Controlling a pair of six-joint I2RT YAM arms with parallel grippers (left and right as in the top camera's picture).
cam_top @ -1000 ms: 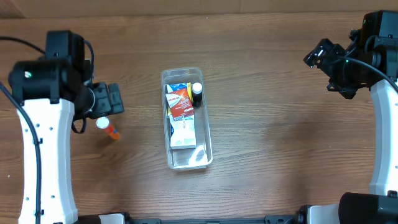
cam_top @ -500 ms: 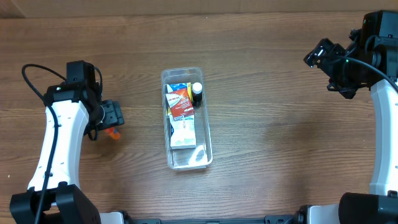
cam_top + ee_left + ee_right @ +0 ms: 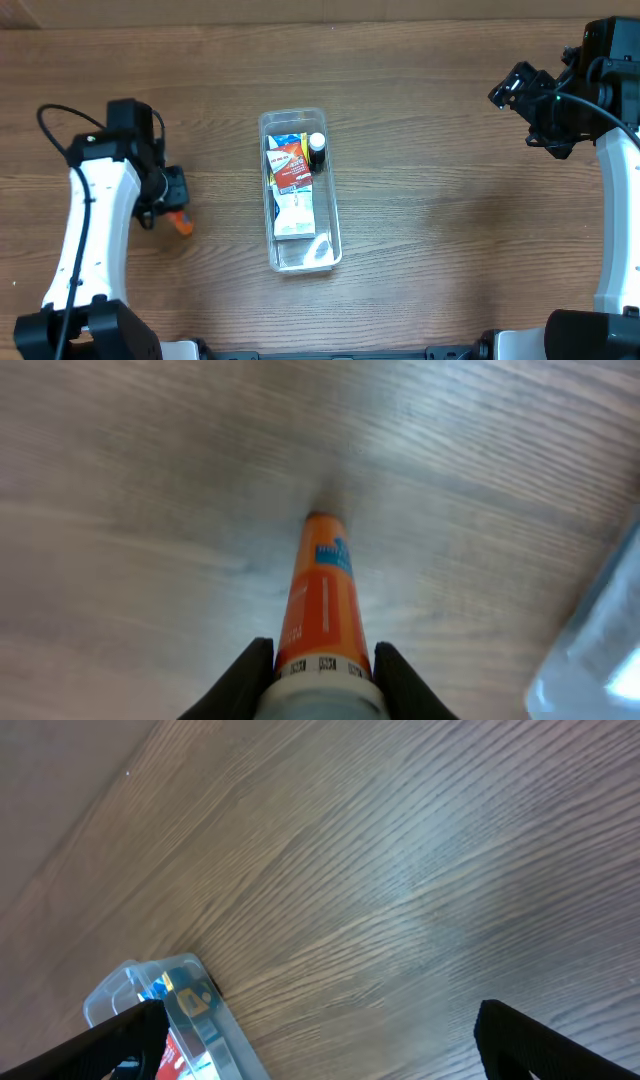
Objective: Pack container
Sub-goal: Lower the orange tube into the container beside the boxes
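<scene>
Motion shows only on the left side: the left tool (image 3: 170, 192), which a second ago stood beside the orange plastic tube with a white cap (image 3: 322, 595), now sits over it, so the overhead view shows only the tube's orange end. In the left wrist view its two dark fingers (image 3: 252, 672) press against either side of the cap end, clamped on it. The right tool (image 3: 320, 1015) hangs unchanged at the far right, fingers spread wide with nothing between them. The clear long rectangular plastic container (image 3: 266, 205) has not shifted and lies mid-way across the wooden counter (image 3: 430, 200). Its long axis runs far-to-near, the near end leaning slightly right, and it holds a red-and-white packet (image 3: 289, 165) and a small dark white-capped bottle (image 3: 317, 150).
</scene>
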